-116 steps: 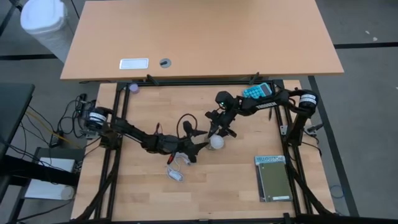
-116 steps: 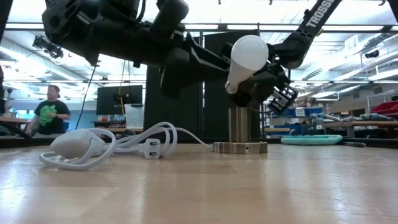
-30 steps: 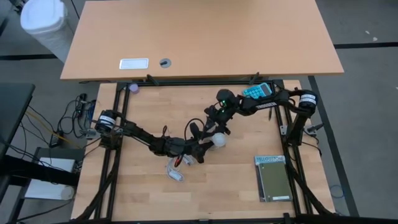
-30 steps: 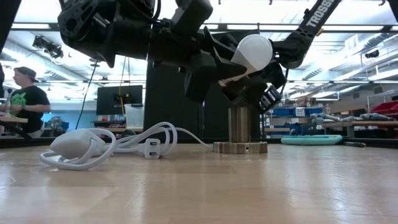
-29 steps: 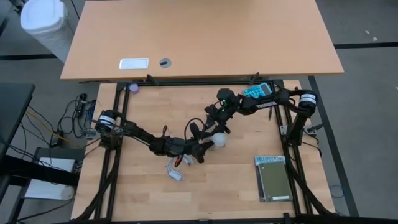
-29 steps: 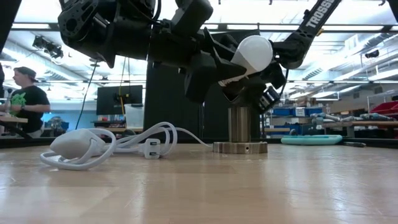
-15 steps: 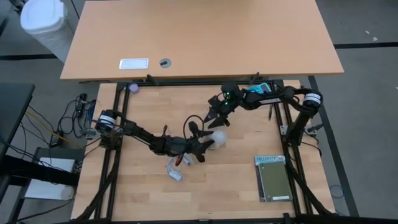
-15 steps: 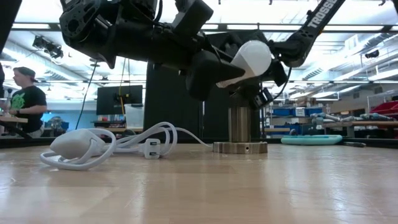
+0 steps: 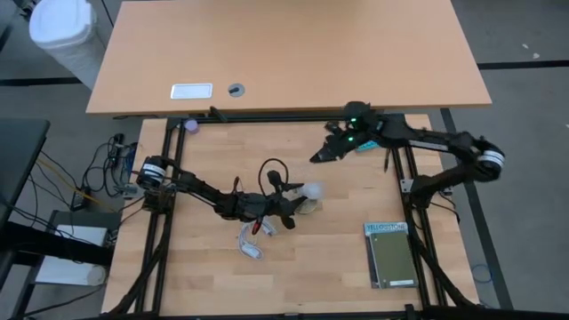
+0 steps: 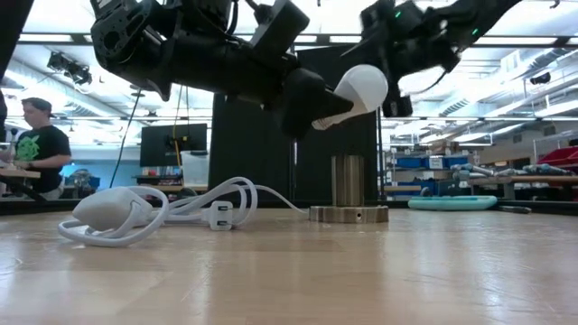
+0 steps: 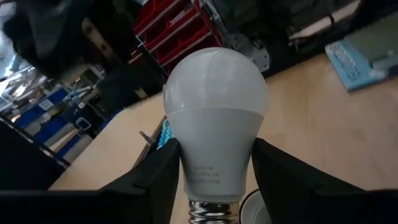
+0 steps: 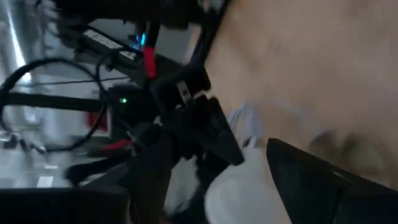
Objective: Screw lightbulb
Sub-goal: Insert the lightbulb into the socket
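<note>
The wooden table (image 9: 356, 258) is carrying everything here, and the landmark on it is the metal socket stand (image 10: 349, 189). The low view is showing that stand upright with the lightbulb (image 10: 354, 90) hanging in the air above it, tilted, not touching; the high view is partly hiding the stand under the bulb (image 9: 312, 191) and arm. The left arm is reaching across well above the table, its left gripper (image 9: 296, 203) clamped on the bulb's neck; the left wrist view is showing both fingers (image 11: 155, 180) pressing the white body (image 11: 214, 118) above the screw base. The right arm is drawing back from the stand, and its right gripper (image 9: 318, 156) is standing with fingers apart, empty. The coiled white cable (image 10: 153, 212) is lying beside the stand.
</note>
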Controlling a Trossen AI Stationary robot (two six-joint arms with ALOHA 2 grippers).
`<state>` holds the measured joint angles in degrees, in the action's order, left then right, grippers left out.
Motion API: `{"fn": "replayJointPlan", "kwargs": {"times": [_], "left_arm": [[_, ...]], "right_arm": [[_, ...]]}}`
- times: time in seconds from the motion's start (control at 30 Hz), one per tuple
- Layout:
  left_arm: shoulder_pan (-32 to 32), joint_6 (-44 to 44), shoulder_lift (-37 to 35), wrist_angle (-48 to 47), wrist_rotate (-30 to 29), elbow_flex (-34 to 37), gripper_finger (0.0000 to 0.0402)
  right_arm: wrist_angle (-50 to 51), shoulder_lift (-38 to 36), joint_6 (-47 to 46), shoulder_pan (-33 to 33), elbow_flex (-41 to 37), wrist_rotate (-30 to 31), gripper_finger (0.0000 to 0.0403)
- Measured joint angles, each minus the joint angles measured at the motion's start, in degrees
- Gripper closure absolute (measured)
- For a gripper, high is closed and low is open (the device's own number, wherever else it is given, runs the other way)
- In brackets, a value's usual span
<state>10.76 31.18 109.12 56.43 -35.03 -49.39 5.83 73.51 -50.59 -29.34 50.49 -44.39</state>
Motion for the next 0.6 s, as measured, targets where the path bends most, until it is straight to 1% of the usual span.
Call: {"fn": "replayJointPlan", "kwargs": {"times": [0.17,0.3,0.4,0.47,0.57,0.6], "left_arm": [[0.0,-3.1,0.0,1.6,0.4,0.0,0.02],[-0.3,-6.9,0.0,3.6,1.5,0.0,0.02],[-0.7,-10.4,0.0,5.8,3.2,0.0,0.02],[-1.0,-12.1,0.0,7.5,3.8,0.0,0.02],[-1.4,-14.8,0.0,9.5,5.0,0.0,0.02],[-1.6,-15.8,0.0,10.0,5.4,0.0,0.02]], "right_arm": [[2.8,-8.3,12.7,0.7,0.0,9.0,0.014],[3.0,-13.1,24.1,2.8,0.0,13.1,0.014],[3.2,-14.8,31.0,5.0,0.2,15.9,0.014],[4.9,-15.2,36.1,6.4,1.6,16.2,0.014],[11.0,-14.8,44.7,8.6,6.2,16.6,0.014],[13.6,-14.3,47.4,9.5,8.3,17.6,0.014]]}}
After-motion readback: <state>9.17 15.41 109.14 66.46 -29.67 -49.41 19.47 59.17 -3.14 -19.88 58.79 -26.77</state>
